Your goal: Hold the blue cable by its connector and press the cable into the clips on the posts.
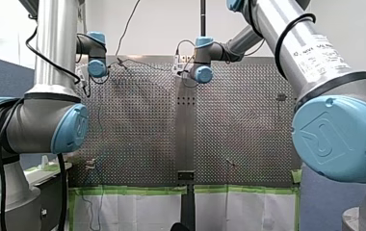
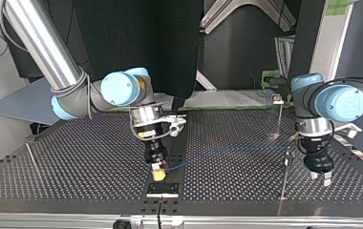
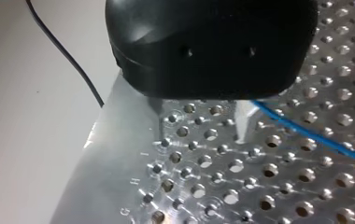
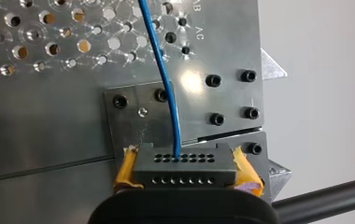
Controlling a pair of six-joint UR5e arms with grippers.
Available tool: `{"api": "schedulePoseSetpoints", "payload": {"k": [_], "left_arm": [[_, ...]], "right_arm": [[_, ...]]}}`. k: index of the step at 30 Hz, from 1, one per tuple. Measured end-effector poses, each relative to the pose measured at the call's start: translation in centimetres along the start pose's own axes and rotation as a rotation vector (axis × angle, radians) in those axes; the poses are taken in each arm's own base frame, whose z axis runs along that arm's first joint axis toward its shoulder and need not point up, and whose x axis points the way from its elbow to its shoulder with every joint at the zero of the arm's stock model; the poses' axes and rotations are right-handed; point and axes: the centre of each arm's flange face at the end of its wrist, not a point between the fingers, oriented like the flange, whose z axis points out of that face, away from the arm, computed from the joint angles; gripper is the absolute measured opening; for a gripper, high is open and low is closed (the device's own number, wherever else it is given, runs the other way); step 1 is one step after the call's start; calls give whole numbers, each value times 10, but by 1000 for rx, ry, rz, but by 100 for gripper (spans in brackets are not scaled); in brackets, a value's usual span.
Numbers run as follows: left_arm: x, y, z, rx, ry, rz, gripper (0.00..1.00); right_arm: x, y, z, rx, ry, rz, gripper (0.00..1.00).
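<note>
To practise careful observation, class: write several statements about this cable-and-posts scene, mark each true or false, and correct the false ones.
1. My right tool is shut on the black connector, with yellow pads on either side. True.
2. The blue cable lies between my left tool's fingers. False: the cable runs beside that tool, and nothing is between its fingers.
3. The cable leaves the connector and runs over the perforated table. True.
4. In the top view the cable hangs from the clip on top of the far post. False: it runs low over the table, below that clip.
</note>
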Motion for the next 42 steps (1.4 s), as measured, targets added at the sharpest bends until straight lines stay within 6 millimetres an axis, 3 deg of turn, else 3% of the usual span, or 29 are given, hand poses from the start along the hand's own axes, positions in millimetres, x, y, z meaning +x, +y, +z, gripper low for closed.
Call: {"api": "schedulePoseSetpoints", "payload": {"k": [7, 16, 36, 42], "left_arm": [[0, 1, -7, -15, 49, 2, 100], [-25, -4, -28, -23, 69, -47, 100], [-23, -22, -129, 37, 265, -50, 100], [-37, -23, -150, 11, 273, -44, 100]], "right_arm": [[0, 1, 0, -1, -2, -1, 0], [0, 0, 0, 0, -4, -2, 0], [-1, -12, -6, 14, -33, -26, 0], [-3, -21, -10, 25, -54, -40, 0]]}}
